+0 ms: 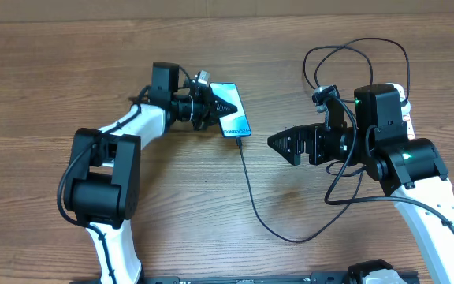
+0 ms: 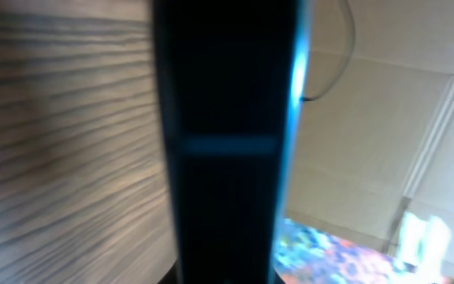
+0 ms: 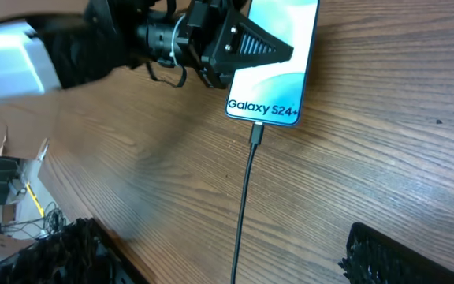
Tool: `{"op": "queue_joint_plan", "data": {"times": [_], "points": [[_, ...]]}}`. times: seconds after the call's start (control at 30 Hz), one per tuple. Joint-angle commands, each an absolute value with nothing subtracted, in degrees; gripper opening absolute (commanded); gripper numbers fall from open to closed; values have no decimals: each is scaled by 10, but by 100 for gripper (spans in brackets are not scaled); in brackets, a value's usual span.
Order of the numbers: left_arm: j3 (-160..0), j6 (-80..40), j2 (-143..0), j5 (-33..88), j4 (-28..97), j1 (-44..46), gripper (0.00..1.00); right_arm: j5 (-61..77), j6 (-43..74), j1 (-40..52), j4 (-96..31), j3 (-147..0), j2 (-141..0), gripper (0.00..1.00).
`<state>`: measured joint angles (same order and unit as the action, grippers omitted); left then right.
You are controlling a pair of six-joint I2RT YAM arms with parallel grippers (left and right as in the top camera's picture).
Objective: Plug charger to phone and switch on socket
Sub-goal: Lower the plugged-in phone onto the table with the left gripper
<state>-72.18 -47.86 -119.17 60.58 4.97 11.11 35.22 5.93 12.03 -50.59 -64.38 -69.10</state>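
Observation:
The phone [image 1: 235, 110] is held up over the table's middle with its screen lit, and it reads "Galaxy S24+" in the right wrist view [image 3: 278, 71]. My left gripper [image 1: 221, 106] is shut on the phone's left edge. In the left wrist view the phone's dark edge [image 2: 227, 142] fills the centre. The charger's connector tip [image 3: 256, 134] sits in the phone's near end, and its thin black cable [image 1: 251, 189] runs toward me, then loops right. My right gripper [image 1: 278, 143] hangs open just right of the cable, holding nothing, with one finger [image 3: 400, 256] showing. The socket [image 1: 407, 120] shows only as a white sliver behind my right arm.
The charger cable curls in loose loops [image 1: 353, 55] at the back right, above the right arm. Bare wooden table [image 1: 306, 189] lies between the two arms. My left arm's base [image 1: 151, 278] stands at the front left.

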Motion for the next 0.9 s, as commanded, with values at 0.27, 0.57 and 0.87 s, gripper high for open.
{"op": "queue_joint_plan", "data": {"times": [0.27,0.57,0.87], "points": [[-784,-284,-1185,455,214,110,4,330,55,119,-502,-649,-685,100],[-784,-285,-1185,412,275,110,4,330,55,119,-502,-649,-685,100],[-784,-285,-1188,384,322,110,4,330,55,119,-503,-649,-685,100]]}}
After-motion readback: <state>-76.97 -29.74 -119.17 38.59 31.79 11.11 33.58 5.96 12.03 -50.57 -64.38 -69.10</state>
